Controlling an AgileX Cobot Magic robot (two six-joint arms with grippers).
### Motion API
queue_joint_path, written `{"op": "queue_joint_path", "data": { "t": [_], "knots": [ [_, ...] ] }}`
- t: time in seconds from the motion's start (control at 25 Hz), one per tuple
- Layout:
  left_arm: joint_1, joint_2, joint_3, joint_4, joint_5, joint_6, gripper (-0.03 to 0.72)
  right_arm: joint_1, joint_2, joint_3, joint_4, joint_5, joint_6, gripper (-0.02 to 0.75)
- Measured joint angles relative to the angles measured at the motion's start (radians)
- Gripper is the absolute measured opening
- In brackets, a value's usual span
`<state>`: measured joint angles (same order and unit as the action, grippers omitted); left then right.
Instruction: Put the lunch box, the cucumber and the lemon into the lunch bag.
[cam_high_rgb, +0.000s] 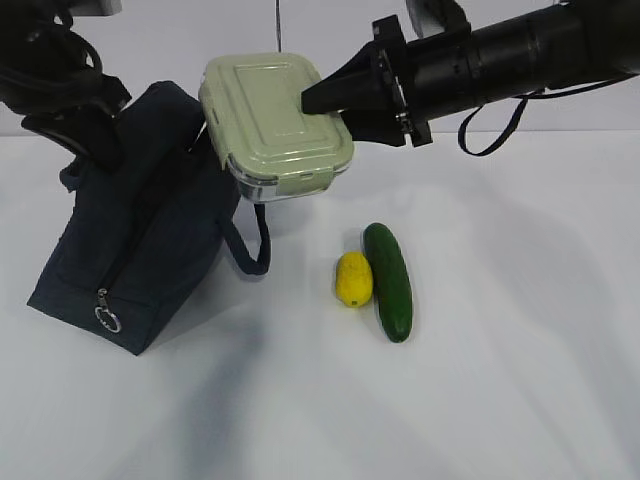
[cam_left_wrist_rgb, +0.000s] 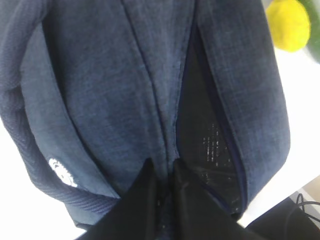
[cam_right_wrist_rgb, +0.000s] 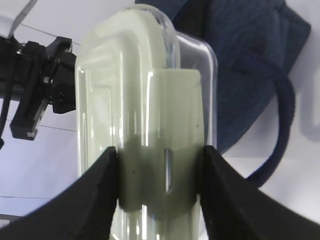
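The right gripper (cam_right_wrist_rgb: 160, 165) clamps the lunch box (cam_high_rgb: 277, 125) above the lunch bag (cam_high_rgb: 135, 255), whose fabric the left gripper (cam_left_wrist_rgb: 165, 175) pinches; lemon (cam_high_rgb: 353, 279) touches cucumber (cam_high_rgb: 388, 281).

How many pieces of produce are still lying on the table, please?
2. The lemon lies right of the lunch bag, and the cucumber lies along the lemon's right side, seemingly touching it. Nothing else of the kind shows, though the bag's inside is mostly hidden.
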<state>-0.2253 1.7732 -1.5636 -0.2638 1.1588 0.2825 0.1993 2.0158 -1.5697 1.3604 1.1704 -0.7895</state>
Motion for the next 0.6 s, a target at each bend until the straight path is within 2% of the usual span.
{"op": "queue_joint_path", "data": {
  "t": [0.24,0.6],
  "knots": [
    [-0.020,0.002,0.000,-0.026,-0.004,0.000,0.015,0.037,0.064,-0.002,0.027,0.002,-0.020,0.369],
    [-0.026,0.002,0.000,-0.091,-0.004,0.002,0.015,0.049,0.159,-0.002,0.039,-0.002,-0.034,0.369]
  ]
}}
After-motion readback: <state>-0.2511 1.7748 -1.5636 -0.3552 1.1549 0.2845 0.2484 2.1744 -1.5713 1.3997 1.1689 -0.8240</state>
